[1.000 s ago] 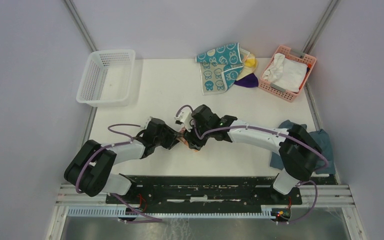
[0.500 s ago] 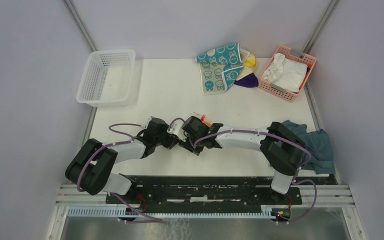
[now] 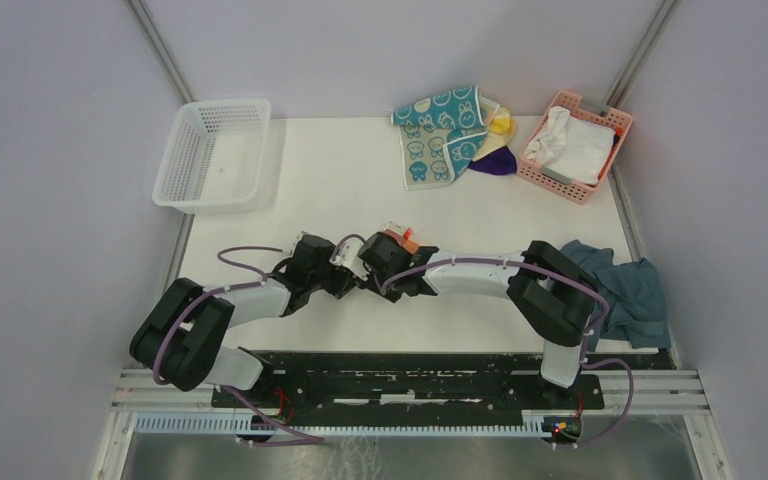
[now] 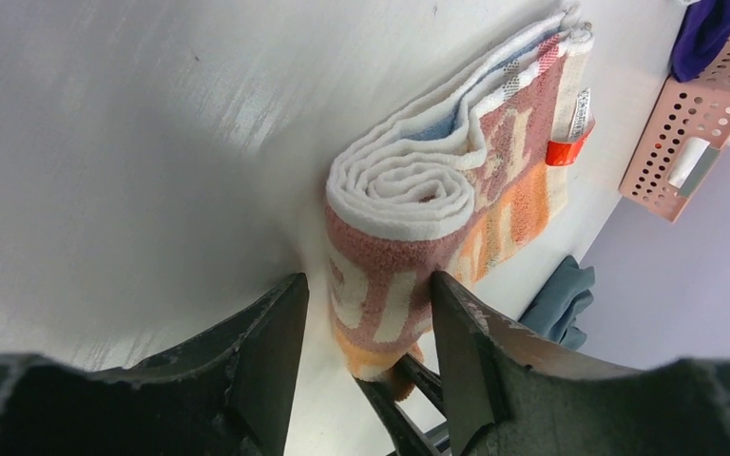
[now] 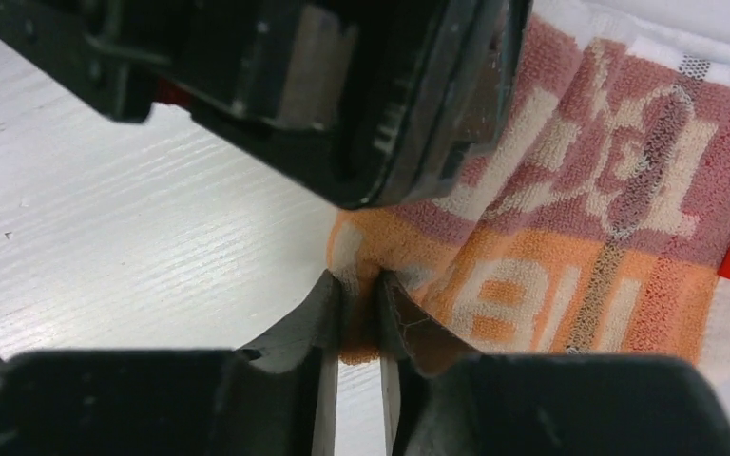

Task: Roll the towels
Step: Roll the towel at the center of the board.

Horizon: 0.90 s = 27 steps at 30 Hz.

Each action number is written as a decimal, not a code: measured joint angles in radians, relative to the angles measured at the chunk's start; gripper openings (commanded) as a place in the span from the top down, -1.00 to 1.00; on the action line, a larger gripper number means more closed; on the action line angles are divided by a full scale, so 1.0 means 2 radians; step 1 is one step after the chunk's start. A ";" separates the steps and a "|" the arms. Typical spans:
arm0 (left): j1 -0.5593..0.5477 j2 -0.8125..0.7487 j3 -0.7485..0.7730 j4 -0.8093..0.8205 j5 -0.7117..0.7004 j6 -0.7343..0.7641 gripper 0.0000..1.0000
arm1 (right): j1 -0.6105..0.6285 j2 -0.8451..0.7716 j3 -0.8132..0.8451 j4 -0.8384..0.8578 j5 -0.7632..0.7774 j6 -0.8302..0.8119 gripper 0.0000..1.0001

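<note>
right gripper (image 5: 358, 290) pinching towel (image 4: 409, 199) corner; left gripper (image 4: 369, 294) sitting open, straddling its rolled end, towel running toward 1 o'clock.

The rolled towel (image 4: 409, 218) lies on the table (image 3: 340, 170), basket (image 3: 175, 160) behind left, crate (image 3: 558, 181) behind right.

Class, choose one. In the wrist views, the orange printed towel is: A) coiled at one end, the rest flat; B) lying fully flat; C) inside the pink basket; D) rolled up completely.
A: the orange towel shows a spiral at its near end, while its tail lies flat on the table.
</note>
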 measured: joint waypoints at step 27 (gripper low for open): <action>0.019 -0.076 -0.018 -0.070 0.017 0.001 -0.31 | -0.237 0.090 -0.048 0.121 -0.551 0.199 0.91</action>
